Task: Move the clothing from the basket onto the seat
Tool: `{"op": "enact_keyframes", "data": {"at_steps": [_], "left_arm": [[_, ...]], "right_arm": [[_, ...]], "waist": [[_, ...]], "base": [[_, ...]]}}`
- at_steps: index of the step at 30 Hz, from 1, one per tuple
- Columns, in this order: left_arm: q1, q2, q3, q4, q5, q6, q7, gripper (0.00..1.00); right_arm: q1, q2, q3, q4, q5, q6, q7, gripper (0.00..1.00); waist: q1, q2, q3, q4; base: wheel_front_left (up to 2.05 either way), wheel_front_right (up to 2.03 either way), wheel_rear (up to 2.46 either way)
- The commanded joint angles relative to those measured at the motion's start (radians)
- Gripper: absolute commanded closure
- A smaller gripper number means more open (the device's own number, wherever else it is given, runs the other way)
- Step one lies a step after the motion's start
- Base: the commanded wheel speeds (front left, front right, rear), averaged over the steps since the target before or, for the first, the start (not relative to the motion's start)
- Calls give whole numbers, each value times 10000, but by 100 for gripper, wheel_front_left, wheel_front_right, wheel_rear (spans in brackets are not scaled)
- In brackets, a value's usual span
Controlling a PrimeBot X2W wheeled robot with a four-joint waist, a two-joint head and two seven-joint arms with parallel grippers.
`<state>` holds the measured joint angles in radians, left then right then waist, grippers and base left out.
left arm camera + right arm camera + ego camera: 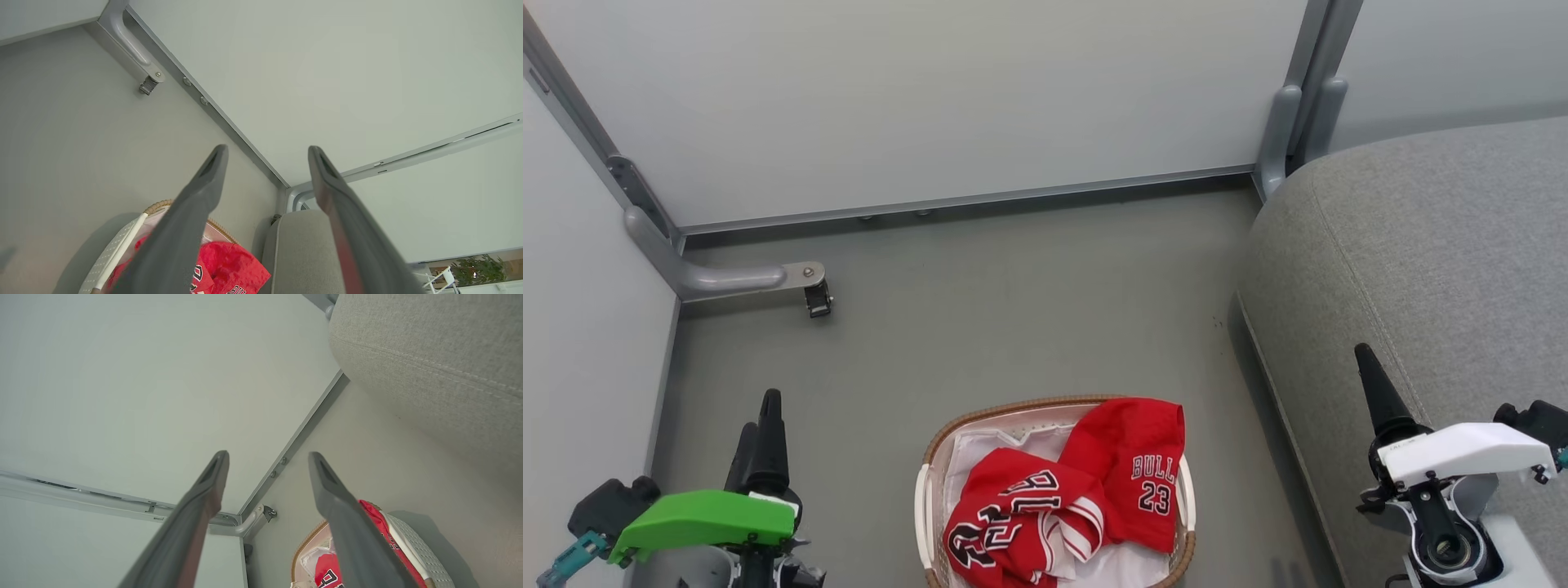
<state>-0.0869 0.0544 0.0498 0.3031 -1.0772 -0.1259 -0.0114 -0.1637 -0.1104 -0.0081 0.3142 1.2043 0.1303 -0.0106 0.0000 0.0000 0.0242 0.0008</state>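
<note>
Nothing is moved yet: the clothing (1062,506) lies heaped in the basket (1013,407), none on the seat (1421,245), while the left hand (267,149) and right hand (267,455) hover open and empty.

Lower left of head view: left gripper (760,416), two long dark fingers under a green wrist cover, pointing up-frame, spread apart, holding nothing. Lower right: right gripper (1374,388), same dark fingers, white wrist cover, likewise parted and empty.

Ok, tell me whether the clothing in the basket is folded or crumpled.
Crumpled: the red clothing lies bunched in the basket, lettering creased, one piece lapping over the far rim.
</note>
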Motion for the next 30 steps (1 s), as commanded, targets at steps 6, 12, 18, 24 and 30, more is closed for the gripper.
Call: {"op": "enact_keyframes", "data": {"at_steps": [6,12,18,24,30], "left_arm": [[-436,196,-286,63,1391,139,-302,0],[-505,380,-653,109,2535,518,-513,0],[-500,520,-1033,137,3389,983,-714,0],[-482,712,-1470,150,4137,1241,-897,0],[-456,849,-1865,124,4787,1472,-1078,0]], "right_arm": [[-530,-241,280,70,-1250,3,-305,0],[-702,-384,484,280,-2189,4,-515,0],[-822,-505,726,446,-3064,4,-716,0],[-927,-649,1076,599,-3938,4,-909,0],[-985,-749,1375,698,-4660,4,-1086,0]], "waist": [[0,0,48,-1],[0,0,99,-2],[0,0,134,-5],[0,0,147,-7],[0,0,151,-8]], "base": [[0,0,0],[0,0,0],[0,0,0],[0,0,0],[0,0,0]]}}
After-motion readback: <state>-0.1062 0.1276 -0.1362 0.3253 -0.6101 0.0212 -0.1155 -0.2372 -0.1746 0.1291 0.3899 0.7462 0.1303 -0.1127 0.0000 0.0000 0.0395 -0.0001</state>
